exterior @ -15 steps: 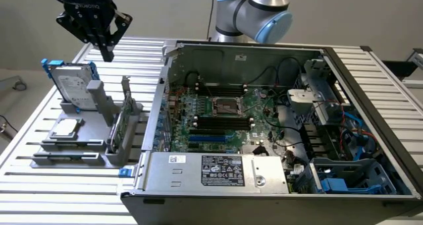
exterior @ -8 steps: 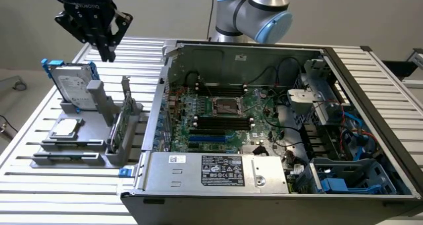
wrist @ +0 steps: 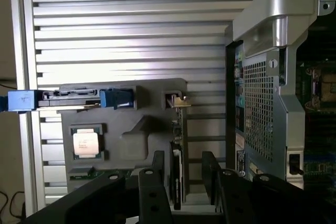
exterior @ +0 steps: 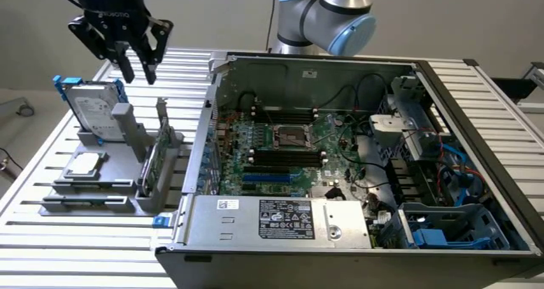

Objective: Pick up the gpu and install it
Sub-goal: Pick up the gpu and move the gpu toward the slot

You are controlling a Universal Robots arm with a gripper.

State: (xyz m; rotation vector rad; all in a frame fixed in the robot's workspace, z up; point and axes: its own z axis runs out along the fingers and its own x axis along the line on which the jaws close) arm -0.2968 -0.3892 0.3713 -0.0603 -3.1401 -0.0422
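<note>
my gripper hangs above the far end of the grey holder on the slatted table; my jaws stand apart, part open, with nothing between them in my grasp; the gpu stands on its edge in a slot of that holder, on the side next to the open computer case, well below my fingertips and clear of them; in the wrist view the gpu shows edge-on, lined up in the gap between my two fingers; the hard drive stands upright in the same holder; the square silver chip lies flat near the gpu's slot
</note>
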